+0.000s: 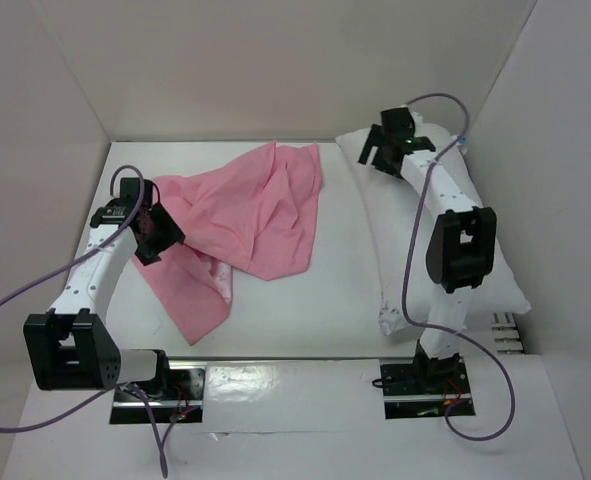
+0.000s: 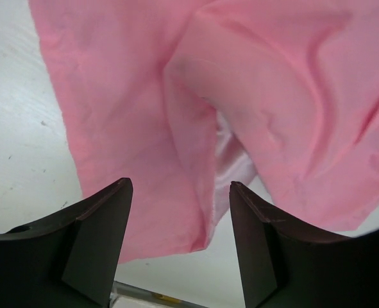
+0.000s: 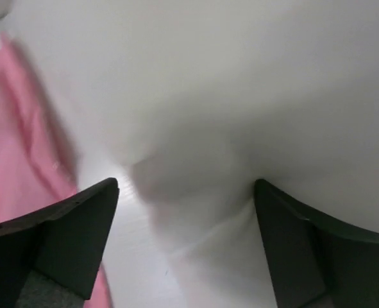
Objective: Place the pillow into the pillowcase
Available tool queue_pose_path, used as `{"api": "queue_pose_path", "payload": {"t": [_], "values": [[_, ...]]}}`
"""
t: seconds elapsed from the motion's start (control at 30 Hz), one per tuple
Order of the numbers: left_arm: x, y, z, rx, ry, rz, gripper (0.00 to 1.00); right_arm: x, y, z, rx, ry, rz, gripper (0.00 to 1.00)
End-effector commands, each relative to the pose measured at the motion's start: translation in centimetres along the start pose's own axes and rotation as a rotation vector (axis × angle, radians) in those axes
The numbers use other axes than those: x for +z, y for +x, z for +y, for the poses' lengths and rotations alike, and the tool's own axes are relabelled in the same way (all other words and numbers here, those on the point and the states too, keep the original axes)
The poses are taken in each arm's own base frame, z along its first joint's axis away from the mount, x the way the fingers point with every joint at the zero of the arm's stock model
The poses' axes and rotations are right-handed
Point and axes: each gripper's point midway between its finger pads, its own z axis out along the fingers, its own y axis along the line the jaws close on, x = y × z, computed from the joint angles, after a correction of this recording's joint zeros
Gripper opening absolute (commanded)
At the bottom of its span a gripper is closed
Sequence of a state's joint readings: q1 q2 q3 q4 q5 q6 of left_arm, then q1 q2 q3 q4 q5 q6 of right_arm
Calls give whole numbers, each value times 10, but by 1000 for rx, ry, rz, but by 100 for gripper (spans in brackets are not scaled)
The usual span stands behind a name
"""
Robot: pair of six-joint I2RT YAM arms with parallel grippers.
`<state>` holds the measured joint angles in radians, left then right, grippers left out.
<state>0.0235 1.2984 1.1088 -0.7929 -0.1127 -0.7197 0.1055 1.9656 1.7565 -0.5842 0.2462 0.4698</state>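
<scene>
The pink satin pillowcase (image 1: pixel 260 210) lies crumpled on the table at centre left, with one flap reaching toward the near edge. The white pillow (image 1: pixel 495 270) lies along the right side, partly under the right arm. My left gripper (image 1: pixel 160 237) hovers over the pillowcase's left part. In the left wrist view it (image 2: pixel 180 181) is open, with a folded edge of the pillowcase (image 2: pixel 279 96) lying between and beyond its fingers. My right gripper (image 1: pixel 375 150) is at the pillow's far left corner. It (image 3: pixel 186 181) stands wide open, with the bulging pillow (image 3: pixel 227 96) between its fingers.
White walls enclose the table (image 1: pixel 325 300) on the left, back and right. Both arm bases sit on metal plates (image 1: pixel 160 395) at the near edge, with purple cables looping beside them. A strip of pillowcase (image 3: pixel 16 147) shows left of the pillow corner.
</scene>
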Motion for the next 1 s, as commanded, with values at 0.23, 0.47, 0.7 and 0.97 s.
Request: {"api": "queue_pose_path", "payload": {"t": [0.23, 0.47, 0.7, 0.97], "values": [[26, 68, 27, -171, -60, 147, 78, -91, 175, 168, -477, -447, 218, 99], [35, 119, 0, -101, 50, 229, 83, -81, 262, 151, -601, -405, 358, 99], [51, 146, -13, -44, 43, 276, 82, -70, 291, 149, -599, -414, 414, 92], [80, 135, -3, -23, -101, 275, 5, -54, 304, 153, -596, -418, 454, 35]]}}
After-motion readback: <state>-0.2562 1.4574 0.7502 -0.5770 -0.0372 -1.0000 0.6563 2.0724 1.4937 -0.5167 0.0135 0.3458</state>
